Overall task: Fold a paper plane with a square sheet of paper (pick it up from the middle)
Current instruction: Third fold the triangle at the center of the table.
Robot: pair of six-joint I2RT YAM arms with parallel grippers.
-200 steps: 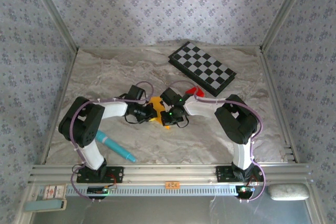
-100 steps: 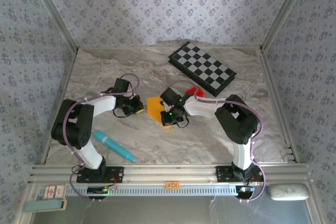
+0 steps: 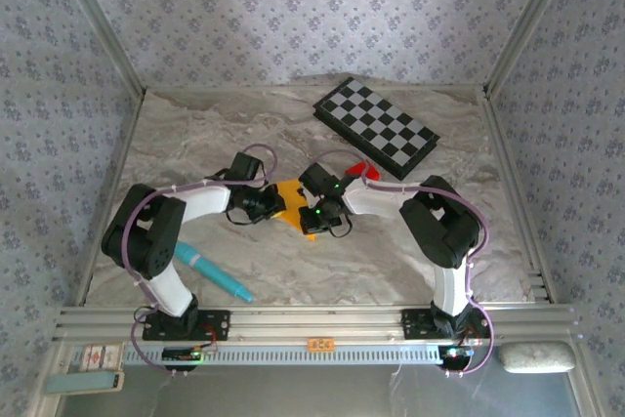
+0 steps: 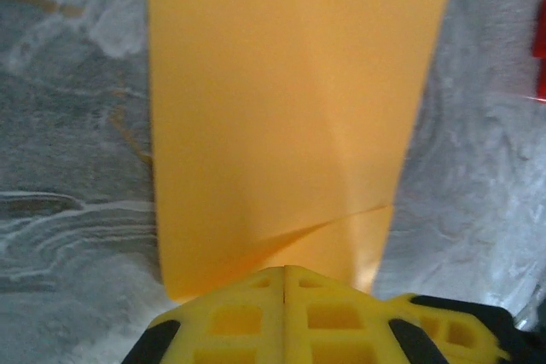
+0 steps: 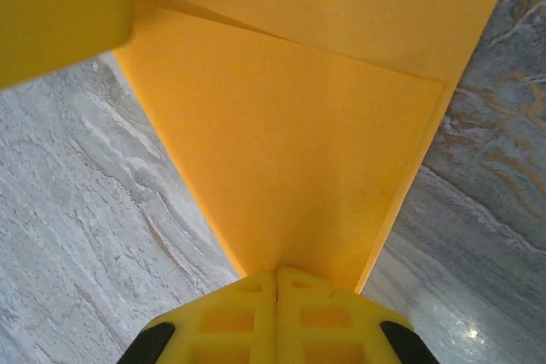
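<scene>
Top view: both arms are folded in toward the middle of the counter (image 3: 195,144), their wrists nearly meeting.

Left arm: the upper link rises from the base at the near rail to a bent elbow on the left. The forearm then runs right and slightly away, with the wrist low over the counter. The left gripper (image 3: 277,206) points right, at the left edge of the square sheet of paper (image 3: 290,196).

Right arm: the elbow sits high on the right side, and the forearm reaches left across the counter with the wrist dipped. The right gripper (image 3: 311,224) is at the sheet's near right corner.

Left wrist view: the yellow fingers (image 4: 230,321) are pressed together, only a thin seam between them, with the tips at the sheet's near edge. The paper (image 4: 290,108) lies flat on the marbled surface, and a diagonal crease runs out from near the tips.

Right wrist view: the fingers (image 5: 222,321) are likewise pressed together. The paper (image 5: 316,151) narrows toward them, and a folded layer overlaps farther out.

For both pairs of fingers, I cannot tell whether any layer is caught between the tips or they are only pressing on the sheet.

Elsewhere: a checkerboard (image 3: 376,127) lies at the far right, a small red block (image 3: 359,171) is just beyond the right wrist, and a teal pen (image 3: 213,272) lies near the left base.
</scene>
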